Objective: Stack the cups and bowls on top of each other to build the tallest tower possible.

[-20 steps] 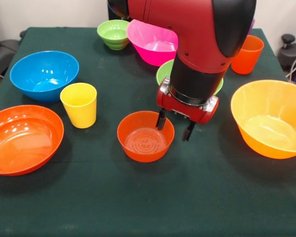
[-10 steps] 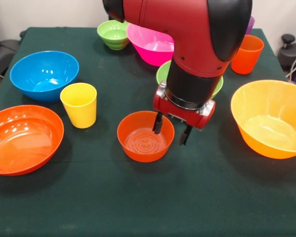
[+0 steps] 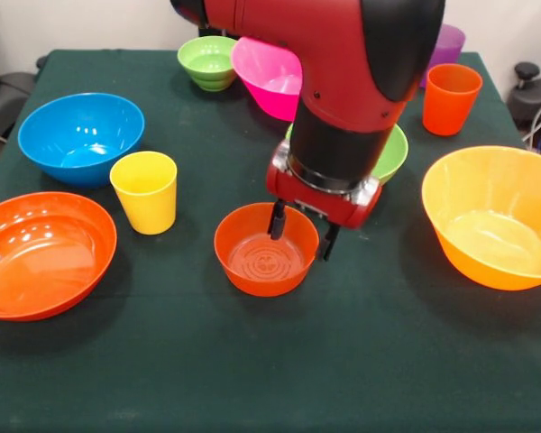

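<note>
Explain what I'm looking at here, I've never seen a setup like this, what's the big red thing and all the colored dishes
The red and black machine is a robot arm, seen from across the table. Its hand is open, one finger above the small red-orange bowl, the other above its right edge, holding nothing. On the green table sit a yellow cup, blue bowl, shallow orange bowl, large yellow-orange bowl, pink bowl, two green bowls and an orange cup.

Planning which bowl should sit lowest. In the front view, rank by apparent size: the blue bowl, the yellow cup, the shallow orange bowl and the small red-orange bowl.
1. shallow orange bowl, though it sits nearer the camera
2. blue bowl
3. small red-orange bowl
4. yellow cup
</note>
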